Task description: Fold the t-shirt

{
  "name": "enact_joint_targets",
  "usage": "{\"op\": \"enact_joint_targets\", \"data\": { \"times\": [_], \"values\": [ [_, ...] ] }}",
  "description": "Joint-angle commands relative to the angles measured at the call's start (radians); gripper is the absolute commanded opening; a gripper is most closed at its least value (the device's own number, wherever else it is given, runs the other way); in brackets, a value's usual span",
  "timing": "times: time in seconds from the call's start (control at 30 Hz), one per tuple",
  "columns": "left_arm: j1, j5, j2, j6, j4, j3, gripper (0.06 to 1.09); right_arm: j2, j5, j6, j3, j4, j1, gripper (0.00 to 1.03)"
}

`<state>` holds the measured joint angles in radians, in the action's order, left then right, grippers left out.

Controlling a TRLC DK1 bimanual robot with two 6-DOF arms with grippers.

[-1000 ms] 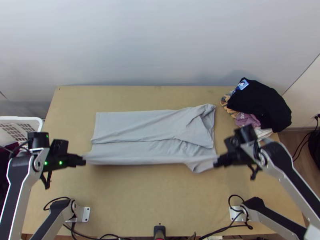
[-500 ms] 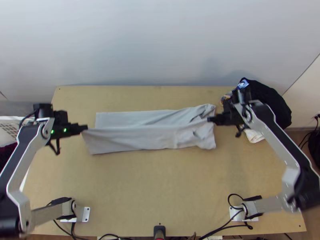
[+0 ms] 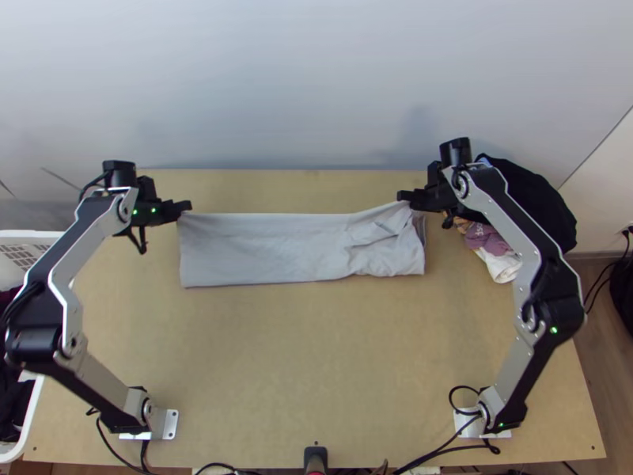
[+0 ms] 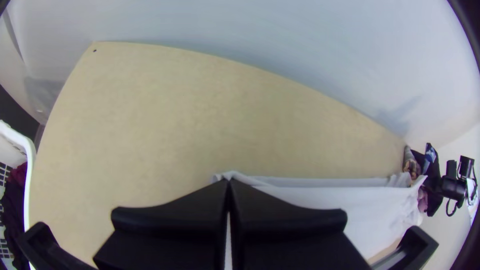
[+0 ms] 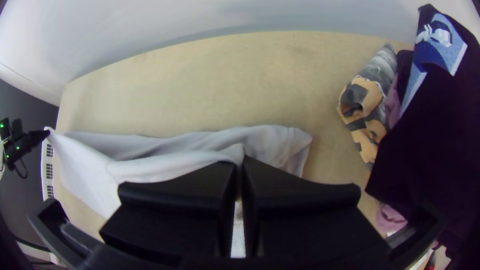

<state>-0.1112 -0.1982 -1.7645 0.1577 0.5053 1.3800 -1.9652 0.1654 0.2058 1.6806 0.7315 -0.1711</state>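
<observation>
Fingers [image 4: 175, 212], left [image 3: 187, 207] and right [image 3: 403, 196], pinch the grey t-shirt [image 3: 273, 249].

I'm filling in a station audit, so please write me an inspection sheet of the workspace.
Surface: light wooden table; spills, nothing seen.
Job's things: grey t-shirt, a long narrow strip, its far edge drawn taut.
Clutter: pile of clothes at the far right; white basket at the left, clothes inside.
End effectors: left end effector and right end effector, each shut on an end of that far edge.
Cables: black cables along the near edge.
Surroundings: pale wall behind.
</observation>
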Motion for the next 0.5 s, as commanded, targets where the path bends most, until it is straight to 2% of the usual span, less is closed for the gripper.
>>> {"op": "enact_joint_targets", "data": {
  "times": [0.0, 0.2, 0.23, 0.27, 0.3, 0.37, 0.4, 0.47],
  "values": [
    [0.010, 0.028, -0.165, 0.009, -0.040, 0.123, 0.10, -0.133, -0.015, 0.007, 0.097, -0.004, 0.007, 0.03],
    [0.013, 0.037, -0.230, 0.009, -0.083, 0.143, 0.10, -0.173, -0.015, 0.007, 0.094, -0.004, 0.012, 0.03],
    [0.015, 0.037, -0.239, 0.009, -0.083, 0.148, 0.11, -0.173, -0.015, 0.003, 0.093, -0.004, 0.012, 0.03],
    [0.015, 0.037, -0.245, 0.009, -0.083, 0.152, 0.20, -0.173, -0.015, -0.005, 0.091, -0.006, 0.010, 0.04],
    [0.015, 0.037, -0.248, 0.011, -0.083, 0.154, 0.32, -0.172, -0.015, -0.006, 0.091, -0.006, 0.010, 0.10],
    [0.019, 0.037, -0.248, 0.017, -0.083, 0.154, 0.59, -0.161, -0.012, 0.003, 0.087, -0.007, 0.012, 0.37],
    [0.019, 0.039, -0.247, 0.017, -0.082, 0.154, 0.67, -0.155, -0.007, 0.014, 0.087, -0.009, 0.018, 0.53],
    [0.019, 0.037, -0.239, 0.037, -0.077, 0.154, 0.78, -0.141, 0.042, 0.038, 0.082, -0.011, 0.025, 0.78]
  ]
}}
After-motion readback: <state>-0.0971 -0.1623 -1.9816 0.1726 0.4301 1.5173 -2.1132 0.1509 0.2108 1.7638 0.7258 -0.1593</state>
